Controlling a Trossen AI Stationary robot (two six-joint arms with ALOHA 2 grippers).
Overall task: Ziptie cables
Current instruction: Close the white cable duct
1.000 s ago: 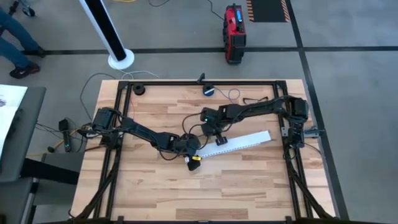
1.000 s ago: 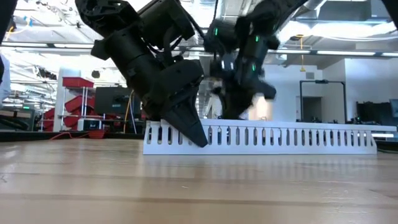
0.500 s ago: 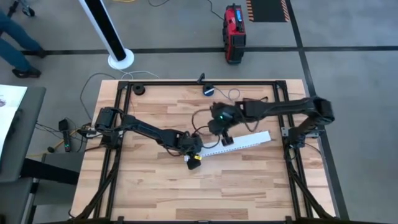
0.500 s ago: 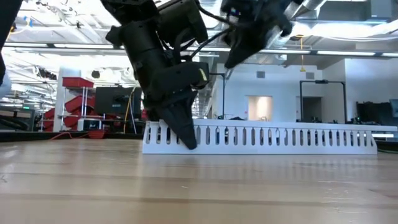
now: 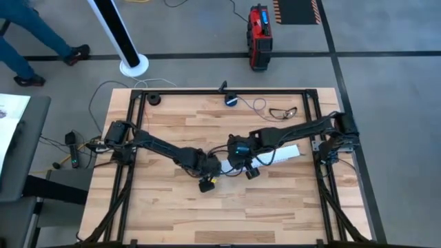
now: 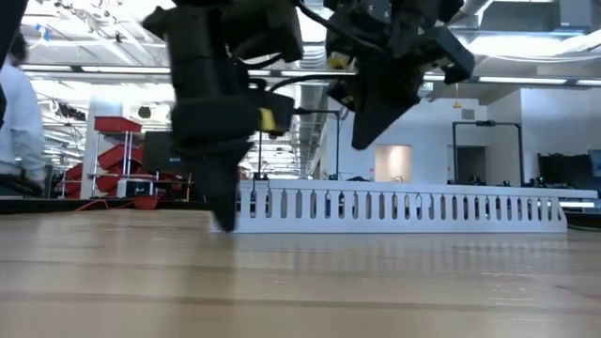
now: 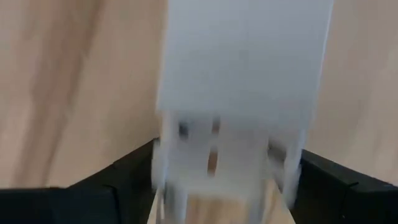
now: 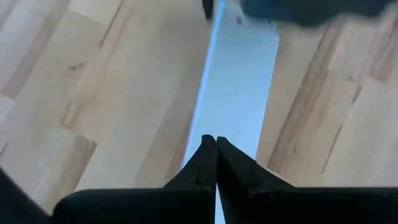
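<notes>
A long white perforated strip (image 5: pixel 272 156) lies slantwise on the middle of the wooden table and stands on its edge in the low view (image 6: pixel 413 207). My left gripper (image 6: pixel 223 221) points down at the strip's left end, open. In the left wrist view its fingers (image 7: pixel 124 183) stand on either side of the strip (image 7: pixel 245 62). My right gripper (image 6: pixel 362 143) hangs shut above the strip, close to my left gripper (image 5: pixel 205 183), with nothing between its fingers (image 8: pixel 216 140). A pair of glasses lies near the table's far right. My left gripper comes from above with one finger on each long side of the strip's left end (image 7: pixel 186 130). The view is blurred, and I cannot tell whether the fingers touch the strip. The strip rests on the table.
A small round blue-black device (image 5: pixel 231 100) with a pale cord sits at the far edge. The black frame (image 5: pixel 313 148) runs along the table's sides. A person (image 6: pixel 17 122) stands in the room at the left. The near half of the table is bare wood.
My left gripper has gone along the strip toward its left end and the table's near edge, turning more upright. The strip has stayed where it was. My right gripper has risen from behind the strip, then come toward the near edge and down a little, staying above the strip.
</notes>
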